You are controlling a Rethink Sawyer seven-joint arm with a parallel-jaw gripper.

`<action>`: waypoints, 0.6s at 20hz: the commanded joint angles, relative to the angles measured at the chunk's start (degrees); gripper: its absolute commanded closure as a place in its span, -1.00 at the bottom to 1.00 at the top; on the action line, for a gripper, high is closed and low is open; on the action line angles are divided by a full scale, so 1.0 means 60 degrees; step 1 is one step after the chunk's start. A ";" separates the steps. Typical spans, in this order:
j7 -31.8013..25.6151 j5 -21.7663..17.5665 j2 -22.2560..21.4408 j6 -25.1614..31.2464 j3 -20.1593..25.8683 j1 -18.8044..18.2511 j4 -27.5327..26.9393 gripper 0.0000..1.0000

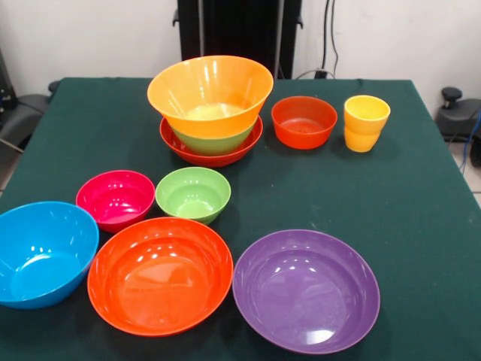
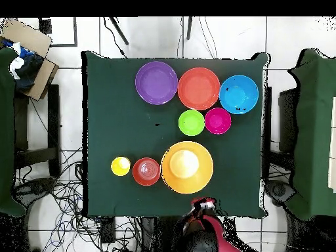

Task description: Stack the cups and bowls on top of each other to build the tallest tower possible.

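The tower (image 1: 211, 113) is standing at the far middle of the dark green worktop (image 1: 421, 195), three bowls deep: a wide red-orange bowl (image 1: 180, 143) is sitting lowest, a lime green bowl (image 1: 213, 141) is nesting in it, and a large orange bowl (image 1: 210, 90) is resting uppermost. Everything else is waiting loose, so most of the stacking looks still undone. Just beside the tower a small red-orange bowl (image 1: 304, 121) is sitting, and next to that the yellow-orange cups (image 1: 366, 122), which seem to be two nested together. Nearer the front, a magenta bowl (image 1: 116, 199) and a small lime green bowl (image 1: 193, 194) are lying side by side, with a blue bowl (image 1: 43, 252), a big red-orange bowl (image 1: 160, 274) and a purple bowl (image 1: 306, 289) spread along the near edge. The gripper (image 2: 204, 205) is showing only in the overhead view, drawn back off the worktop's edge near the tower; whether its fingers are apart or together I cannot tell. Chairs are flanking the worktop on a pale tiled floor strewn with cables.
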 commanded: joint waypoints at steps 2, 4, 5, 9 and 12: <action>-0.2527 -0.0756 -0.2182 0.4131 0.0151 -0.0486 -0.0822 -1.00; -0.2559 -0.0590 -0.2032 0.3967 0.0474 -0.0790 -0.0850 -1.00; -0.2490 -0.0540 -0.1873 0.3791 0.0642 -0.0902 -0.0878 -1.00; -0.1976 -0.0453 -0.1498 0.3145 0.1138 -0.1152 -0.0824 -1.00; -0.1488 -0.0445 -0.1193 0.2515 0.1474 -0.1242 -0.0709 -1.00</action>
